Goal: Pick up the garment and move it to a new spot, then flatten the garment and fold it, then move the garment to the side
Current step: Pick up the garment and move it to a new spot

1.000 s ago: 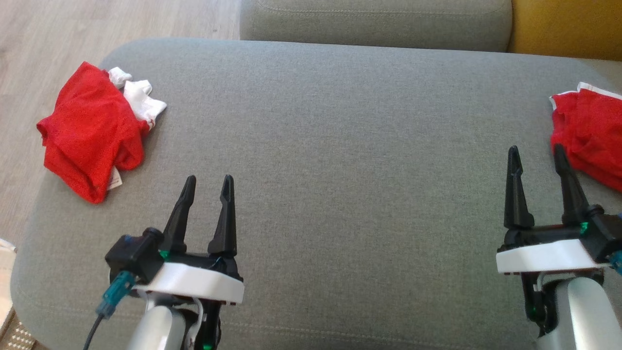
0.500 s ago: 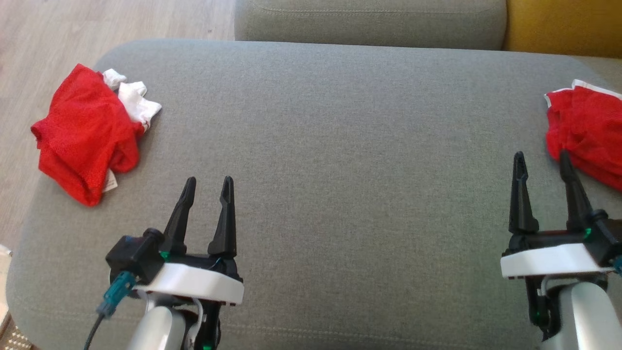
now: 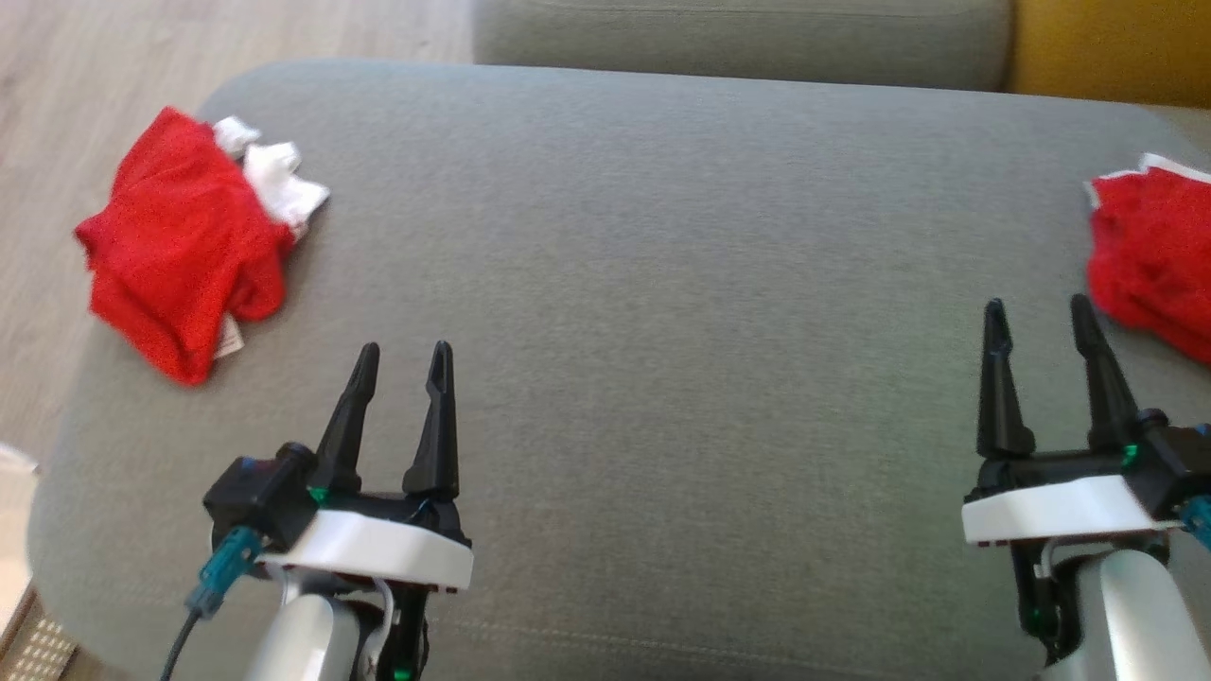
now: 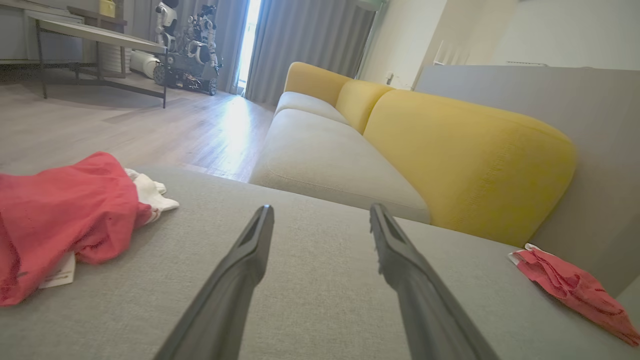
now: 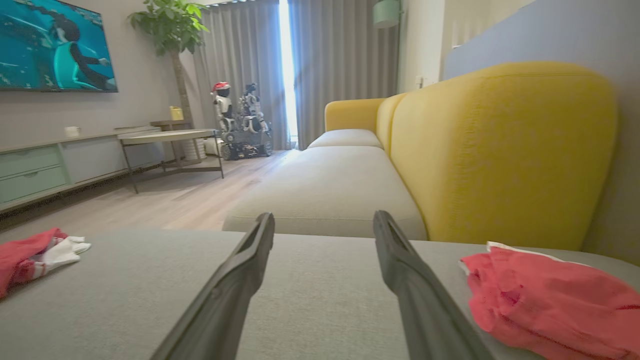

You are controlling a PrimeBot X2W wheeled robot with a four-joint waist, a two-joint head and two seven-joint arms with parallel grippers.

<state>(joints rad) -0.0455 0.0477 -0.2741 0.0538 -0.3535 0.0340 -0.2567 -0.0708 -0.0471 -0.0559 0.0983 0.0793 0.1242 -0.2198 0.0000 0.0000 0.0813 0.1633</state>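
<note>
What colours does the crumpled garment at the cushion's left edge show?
The garment is red with white at its far end; clearest in the head view.

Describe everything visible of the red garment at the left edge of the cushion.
The red garment is a crumpled heap of mesh-like cloth, with a white part bunched at its far side and a white label at its near edge. It lies on the grey cushion by the left edge, touching nothing else; the open left gripper stands apart.

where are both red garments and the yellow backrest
left red garment (image 3: 175, 260), head view, red middle
right red garment (image 5: 550, 300), right wrist view, red middle
yellow backrest (image 4: 465, 165), left wrist view, front face
</note>
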